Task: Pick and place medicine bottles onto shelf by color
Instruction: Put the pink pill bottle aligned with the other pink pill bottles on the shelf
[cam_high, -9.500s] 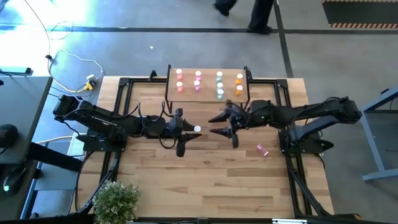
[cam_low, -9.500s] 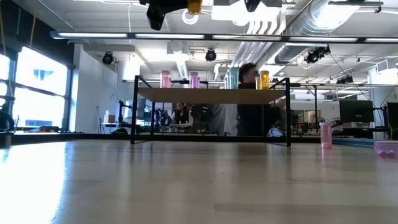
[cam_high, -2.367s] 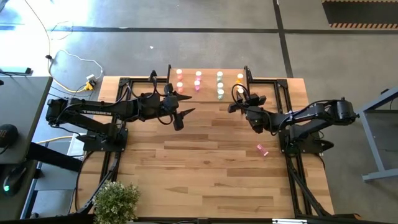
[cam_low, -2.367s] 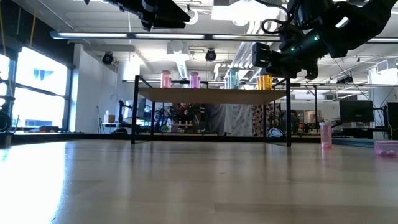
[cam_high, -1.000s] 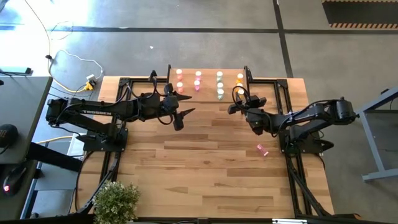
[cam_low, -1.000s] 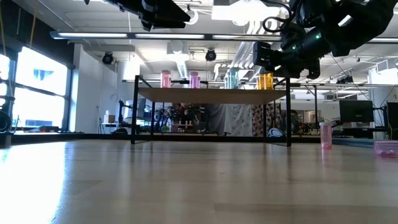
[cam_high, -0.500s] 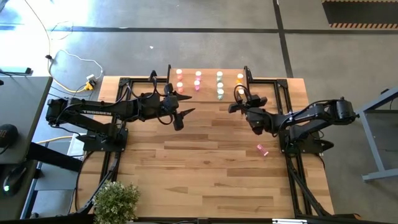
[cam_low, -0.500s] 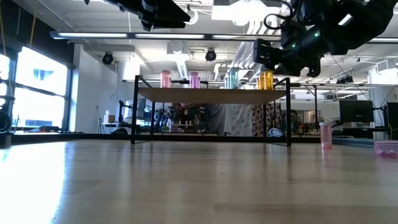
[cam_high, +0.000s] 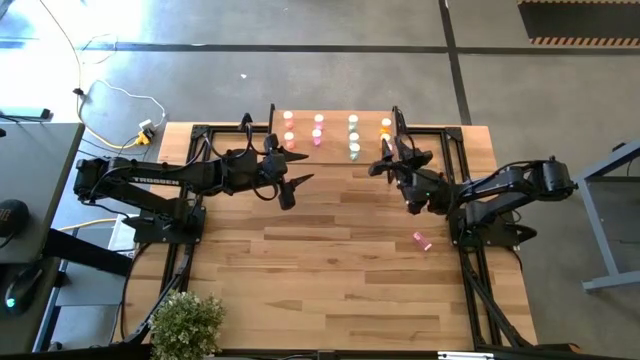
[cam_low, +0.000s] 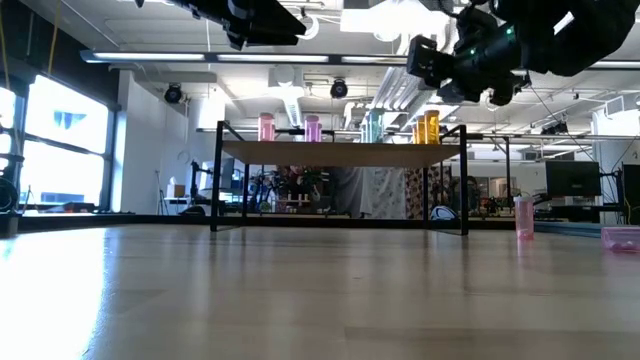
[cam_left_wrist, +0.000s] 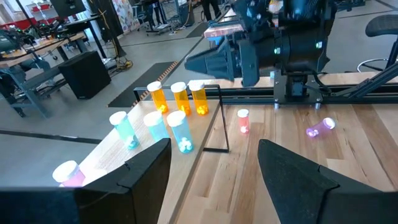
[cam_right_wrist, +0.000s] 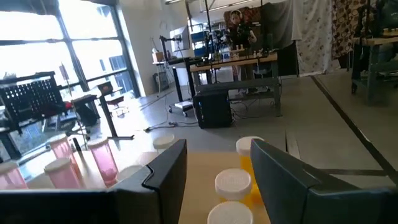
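Note:
The shelf stands at the table's far middle on thin black legs. Upright on its board are pink bottles at the left, teal bottles and orange bottles at the right. My right gripper hovers open above the shelf's right near corner, just over the orange bottles, with nothing between its fingers. My left gripper waits open above the table, off the shelf's left near side. One pink bottle lies on its side on the table at the right. Another pink bottle stands upright beside the shelf's right legs.
Black frame rails run along the table's left, right and far edges. A potted plant sits at the near left corner. Bare planks fill the middle and near part of the table. A person shows far off in the room.
My right gripper has come down above the orange bottles at the shelf's right end and has tipped up toward level, still open. The bottles on the shelf have stayed upright in place.

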